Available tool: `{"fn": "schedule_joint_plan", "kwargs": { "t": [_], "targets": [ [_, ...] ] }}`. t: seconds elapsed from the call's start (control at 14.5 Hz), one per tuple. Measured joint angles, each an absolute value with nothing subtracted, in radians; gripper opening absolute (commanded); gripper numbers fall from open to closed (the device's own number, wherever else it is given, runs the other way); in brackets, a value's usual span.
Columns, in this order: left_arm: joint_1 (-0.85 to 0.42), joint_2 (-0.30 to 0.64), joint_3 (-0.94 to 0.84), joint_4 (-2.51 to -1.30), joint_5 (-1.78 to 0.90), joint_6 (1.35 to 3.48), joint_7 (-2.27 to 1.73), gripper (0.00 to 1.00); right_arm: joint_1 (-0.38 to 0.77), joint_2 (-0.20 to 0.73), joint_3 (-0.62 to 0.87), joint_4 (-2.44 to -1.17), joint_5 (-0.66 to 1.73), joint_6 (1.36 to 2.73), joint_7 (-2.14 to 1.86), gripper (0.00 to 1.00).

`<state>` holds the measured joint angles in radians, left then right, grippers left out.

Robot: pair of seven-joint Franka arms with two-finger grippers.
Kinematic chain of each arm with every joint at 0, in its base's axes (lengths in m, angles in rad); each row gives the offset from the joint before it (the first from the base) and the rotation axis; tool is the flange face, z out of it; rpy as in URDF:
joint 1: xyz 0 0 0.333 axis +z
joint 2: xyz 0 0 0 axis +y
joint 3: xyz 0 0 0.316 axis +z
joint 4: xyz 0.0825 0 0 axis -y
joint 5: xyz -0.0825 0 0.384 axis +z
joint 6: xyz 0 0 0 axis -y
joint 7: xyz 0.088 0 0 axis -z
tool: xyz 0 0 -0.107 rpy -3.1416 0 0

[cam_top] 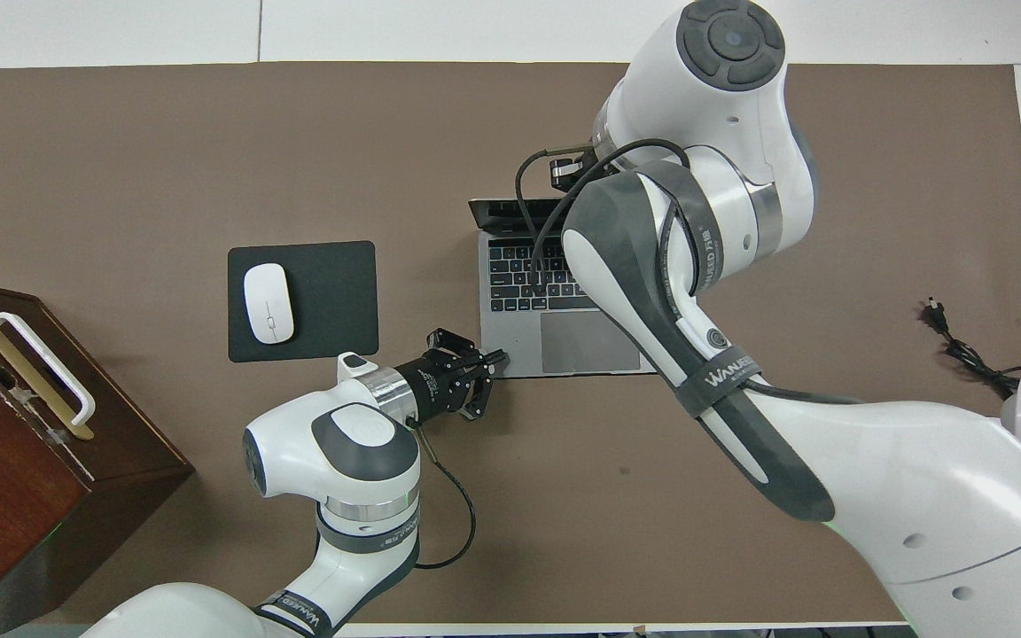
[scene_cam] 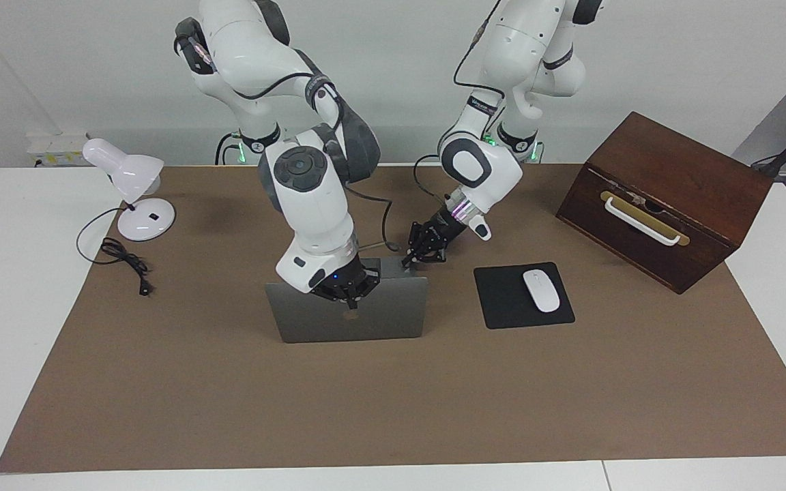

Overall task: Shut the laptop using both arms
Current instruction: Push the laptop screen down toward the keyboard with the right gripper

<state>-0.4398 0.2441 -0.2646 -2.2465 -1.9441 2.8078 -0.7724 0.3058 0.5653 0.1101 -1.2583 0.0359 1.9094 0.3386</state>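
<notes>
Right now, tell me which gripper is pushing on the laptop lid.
The right gripper: shut, its tip on the laptop lid. The left gripper, also shut, is at the base's corner.

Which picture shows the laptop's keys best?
The overhead view: it looks down on the open laptop, so the keys and trackpad show, though the right arm hides some of them. The facing view shows only the back of the lid, with the right gripper at it.
</notes>
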Motion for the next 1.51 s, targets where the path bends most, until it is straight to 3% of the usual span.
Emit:
{"fn": "schedule_joint_plan", "kwargs": {
  "t": [1.51],
  "targets": [
    [-0.427,0.245,-0.266,-2.249,-1.946,2.787,-0.750,0.00,0.267,0.470,0.111,-1.496,0.133,1.895,0.339,0.00]
  ]
}}
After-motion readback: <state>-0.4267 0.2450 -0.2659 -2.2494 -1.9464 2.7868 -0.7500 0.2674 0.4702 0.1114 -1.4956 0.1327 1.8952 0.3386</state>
